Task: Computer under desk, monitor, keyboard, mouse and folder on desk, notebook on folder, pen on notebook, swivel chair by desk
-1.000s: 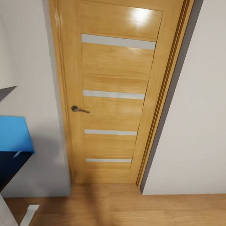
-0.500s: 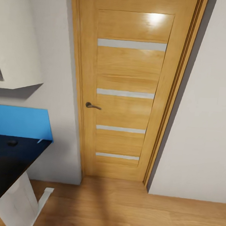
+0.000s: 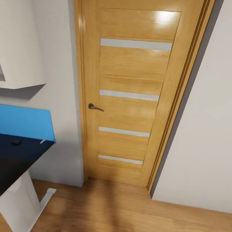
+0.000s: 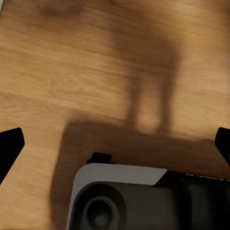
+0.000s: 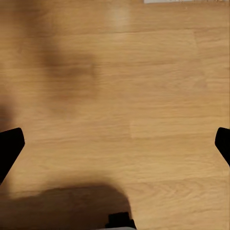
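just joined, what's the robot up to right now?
Nothing is being handled. The head camera faces a closed oak door, with the corner of the black desk and a blue panel behind it at the left. A small dark object, too small to identify, sits on the desk. Both wrist cameras look down at plank floor; the left gripper and right gripper are open and empty.

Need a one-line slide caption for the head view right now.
Robot faces a closed oak door; the glossy black desk corner with a small dark mouse sits lower left, below a blue wall panel.
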